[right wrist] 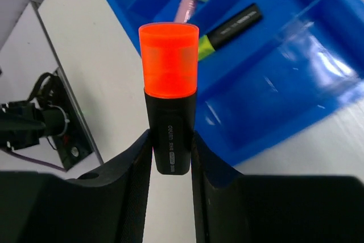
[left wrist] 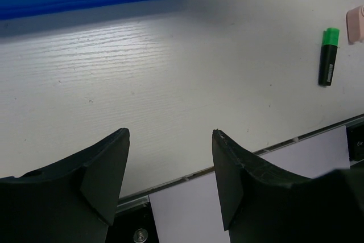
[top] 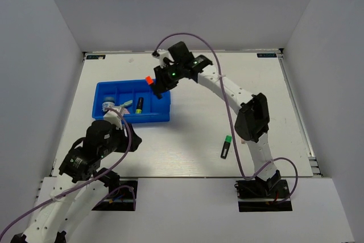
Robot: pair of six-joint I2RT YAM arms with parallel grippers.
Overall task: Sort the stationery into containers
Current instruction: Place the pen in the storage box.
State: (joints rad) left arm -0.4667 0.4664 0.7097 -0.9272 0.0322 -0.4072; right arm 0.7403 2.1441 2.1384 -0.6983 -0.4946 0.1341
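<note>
The right claw [right wrist: 170, 143] is clamped on the orange-capped highlighter [right wrist: 169, 83], above the near rim of the blue tray [top: 145, 119]. If released there, it may fall outside onto the tabletop [top: 239, 78]. The left claw [left wrist: 170, 166] stands apart, empty.

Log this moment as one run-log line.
right hand: holding orange-capped highlighter over blue tray | left hand: open, empty | green-capped highlighter: lying on table
</note>
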